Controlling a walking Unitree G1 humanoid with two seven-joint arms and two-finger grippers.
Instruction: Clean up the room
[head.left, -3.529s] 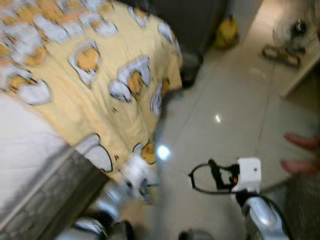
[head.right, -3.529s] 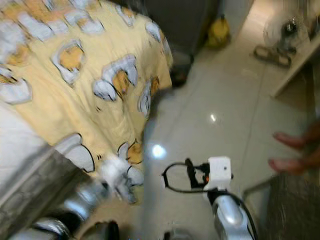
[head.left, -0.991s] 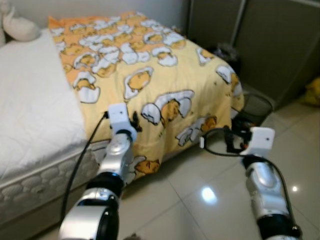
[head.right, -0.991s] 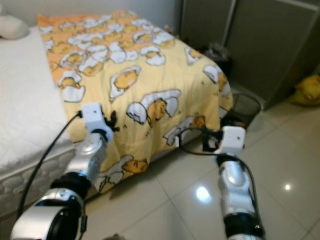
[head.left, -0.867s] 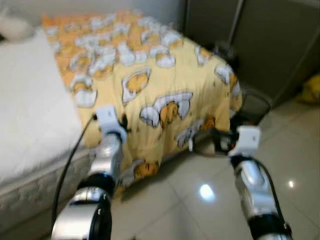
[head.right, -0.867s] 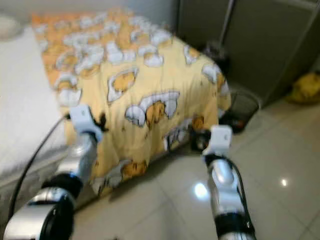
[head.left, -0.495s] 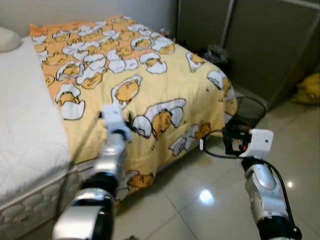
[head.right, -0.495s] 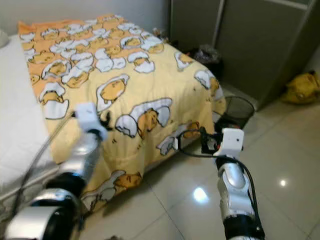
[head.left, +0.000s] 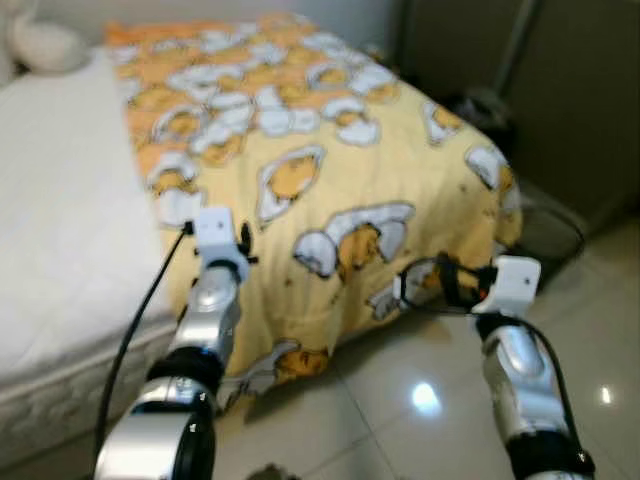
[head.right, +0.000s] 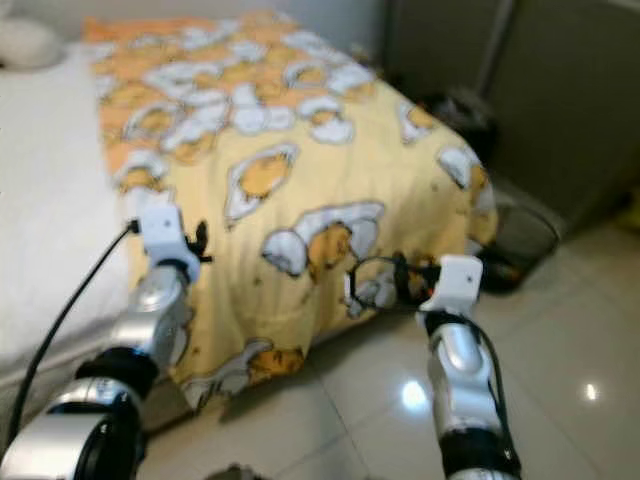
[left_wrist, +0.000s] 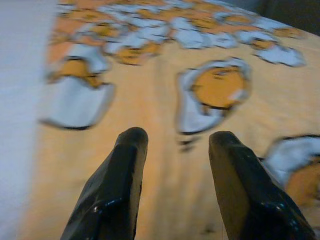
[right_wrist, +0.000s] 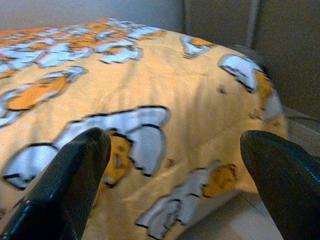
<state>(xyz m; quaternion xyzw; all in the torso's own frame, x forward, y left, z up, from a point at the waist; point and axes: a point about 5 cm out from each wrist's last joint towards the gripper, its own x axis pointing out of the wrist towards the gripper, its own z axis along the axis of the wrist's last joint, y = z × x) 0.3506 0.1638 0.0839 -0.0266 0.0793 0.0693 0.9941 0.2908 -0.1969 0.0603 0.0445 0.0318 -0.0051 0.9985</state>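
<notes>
A yellow blanket (head.left: 330, 170) printed with egg cartoons covers the right part of the bed and hangs over its foot corner. Bare white mattress (head.left: 60, 230) shows to its left. My left gripper (head.left: 243, 243) is held up in front of the blanket's hanging edge; in the left wrist view the left gripper (left_wrist: 175, 142) is open above the fabric, holding nothing. My right gripper (head.left: 443, 283) hovers by the blanket's lower corner above the floor. In the right wrist view the right gripper (right_wrist: 175, 145) is wide open and empty, facing the draped corner.
A pale pillow (head.left: 42, 44) lies at the head of the bed. A dark wire basket (head.left: 553, 228) and a dark bag (head.left: 483, 104) sit beside grey wardrobe doors (head.left: 570, 90) on the right. Glossy tiled floor (head.left: 380, 420) lies in front of the bed.
The whole picture has shifted to the right, so the camera has turned left toward the bed. Both arms stay raised in front of me, grippers open as before.
</notes>
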